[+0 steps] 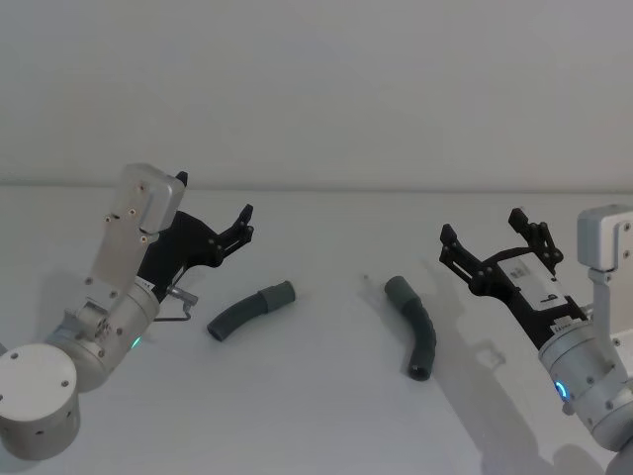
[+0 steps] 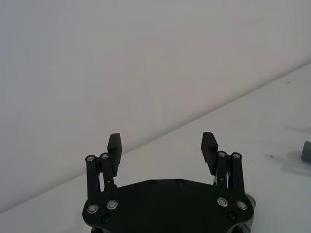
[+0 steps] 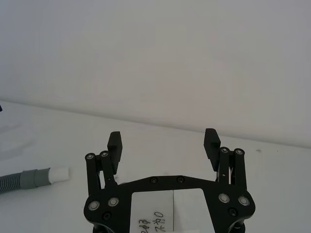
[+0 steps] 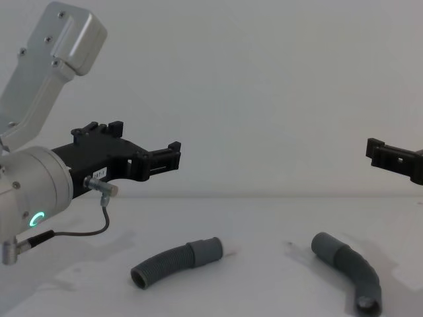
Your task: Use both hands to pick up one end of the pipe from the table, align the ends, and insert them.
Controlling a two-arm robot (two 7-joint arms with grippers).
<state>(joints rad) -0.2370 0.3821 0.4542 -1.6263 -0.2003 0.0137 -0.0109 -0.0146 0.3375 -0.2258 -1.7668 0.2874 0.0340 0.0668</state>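
A plain white counter (image 1: 316,426) carries both pipe pieces, lying flat and well apart. The ribbed piece (image 1: 247,310) lies near the left hand (image 1: 244,224), below and inward of its tips, with its white tip (image 3: 59,174) turned toward the middle. The darker elbow piece (image 1: 415,327) lies near the right hand (image 1: 482,224), inward of it. Both hands hang above the counter, fingers spread wide, holding nothing. A white sticker (image 3: 153,213) on the right hand bears handwriting, cut off and unreadable. Behind stands a bare pale grey wall (image 1: 316,89).
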